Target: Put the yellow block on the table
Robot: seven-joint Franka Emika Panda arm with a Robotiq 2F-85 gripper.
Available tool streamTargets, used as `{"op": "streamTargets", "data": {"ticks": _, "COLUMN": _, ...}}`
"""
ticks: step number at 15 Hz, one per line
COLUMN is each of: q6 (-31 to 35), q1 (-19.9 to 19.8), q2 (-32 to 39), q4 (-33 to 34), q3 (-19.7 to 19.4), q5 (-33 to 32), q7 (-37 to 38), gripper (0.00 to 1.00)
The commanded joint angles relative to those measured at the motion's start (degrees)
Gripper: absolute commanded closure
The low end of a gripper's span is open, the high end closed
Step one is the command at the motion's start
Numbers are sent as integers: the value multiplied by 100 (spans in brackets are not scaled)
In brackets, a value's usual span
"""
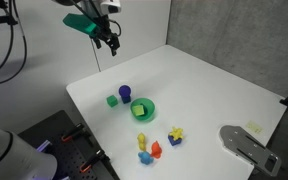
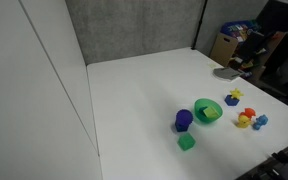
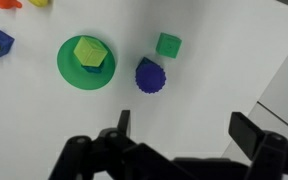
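The yellow block point(image 3: 89, 52) is a small pale yellow-green cube lying inside the green bowl point(image 3: 66, 70). It also shows in both exterior views point(image 1: 142, 109) point(image 2: 205, 111), in the bowl point(image 1: 150, 113) point(image 2: 215, 115) on the white table point(image 1: 214, 90) point(image 2: 144, 90). My gripper point(image 1: 109, 40) hangs high above the table's far edge, well away from the bowl. In the wrist view the gripper point(image 3: 184, 125) is open and empty, with bare table between its fingers. The gripper is out of view in an exterior view.
A green cube point(image 3: 168, 44) point(image 1: 112, 100) and a dark blue ridged piece point(image 3: 150, 75) point(image 1: 125, 93) stand next to the bowl. A yellow star on a blue piece point(image 1: 175, 132) and several small coloured toys point(image 1: 146, 150) lie nearer the table's front. A grey object point(image 1: 249, 145) lies at a corner.
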Motion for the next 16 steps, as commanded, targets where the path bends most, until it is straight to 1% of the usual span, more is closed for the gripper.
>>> {"op": "streamTargets", "data": {"ticks": 1, "q6": 196, "q1": -250, "q2": 470, "q4": 288, "q3": 151, "q5": -523, "q7": 458, "gripper": 0}}
{"op": "streamTargets", "data": {"ticks": 5, "q6": 569, "q1": -442, "q2": 947, "q4": 243, "q3": 125, "q5": -942, "q7": 929, "gripper": 0}}
{"op": "streamTargets", "data": {"ticks": 7, "q6": 993, "q1": -523, "q2": 1222, "q4": 150, "q3": 99, "q5": -1089, "q7": 1191, "gripper": 0}}
{"op": "streamTargets", "data": {"ticks": 11, "q6": 1648, "q1": -603, "q2": 2024, "q4": 173, "q3": 1, "q5": -1077, "q7": 1531, "gripper": 0}}
{"op": "streamTargets", "data": {"ticks": 16, "q6": 2133, "q1": -578, "q2": 2985, "q4": 382, "q3": -213, "q5": -1018, "q7": 1735, "gripper": 0}}
